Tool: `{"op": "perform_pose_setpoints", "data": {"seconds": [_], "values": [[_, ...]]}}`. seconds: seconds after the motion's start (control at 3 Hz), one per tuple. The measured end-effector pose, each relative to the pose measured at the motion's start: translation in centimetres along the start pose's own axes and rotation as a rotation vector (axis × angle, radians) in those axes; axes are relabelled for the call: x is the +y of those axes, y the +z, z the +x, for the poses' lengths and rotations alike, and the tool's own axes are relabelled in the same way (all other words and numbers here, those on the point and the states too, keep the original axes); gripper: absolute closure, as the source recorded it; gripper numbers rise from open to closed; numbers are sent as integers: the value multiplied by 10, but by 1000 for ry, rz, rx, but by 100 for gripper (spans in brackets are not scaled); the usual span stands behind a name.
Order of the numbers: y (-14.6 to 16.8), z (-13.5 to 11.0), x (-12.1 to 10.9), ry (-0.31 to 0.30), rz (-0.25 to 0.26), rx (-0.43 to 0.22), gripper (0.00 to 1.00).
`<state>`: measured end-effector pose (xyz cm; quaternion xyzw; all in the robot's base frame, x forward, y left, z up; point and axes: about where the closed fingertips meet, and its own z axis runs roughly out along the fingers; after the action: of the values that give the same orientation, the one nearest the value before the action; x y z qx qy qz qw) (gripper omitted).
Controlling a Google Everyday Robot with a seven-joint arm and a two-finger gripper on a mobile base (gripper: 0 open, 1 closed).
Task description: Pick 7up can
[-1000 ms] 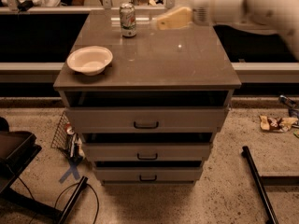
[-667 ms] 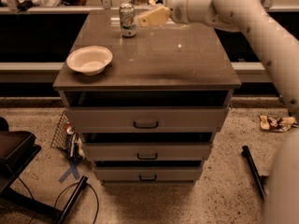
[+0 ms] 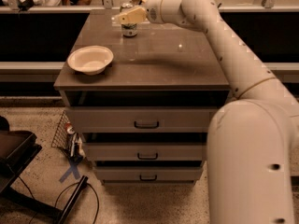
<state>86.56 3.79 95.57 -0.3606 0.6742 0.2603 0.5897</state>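
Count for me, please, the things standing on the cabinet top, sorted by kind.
7up can: 1, at the back edge; the gripper overlaps its upper part in this view
White bowl: 1, front left
Total: 2 on the cabinet top

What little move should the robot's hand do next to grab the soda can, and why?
Probably a slight lowering onto the 7up can before gripping. The gripper is at the far edge of the cabinet top, overlapping the upright can's upper part, with the lower part showing beneath. It looks lined up. The white bowl stands well apart, so it's no obstacle.
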Motion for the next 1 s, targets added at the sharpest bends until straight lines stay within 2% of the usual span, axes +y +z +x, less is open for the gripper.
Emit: {"op": "perform_pose_setpoints", "data": {"seconds": [0.33, 0.67, 1.0], "values": [[32, 13, -6, 49, -17, -19, 0], [53, 24, -16, 75, -13, -21, 0], [64, 32, -32, 79, 13, -19, 0]]}}
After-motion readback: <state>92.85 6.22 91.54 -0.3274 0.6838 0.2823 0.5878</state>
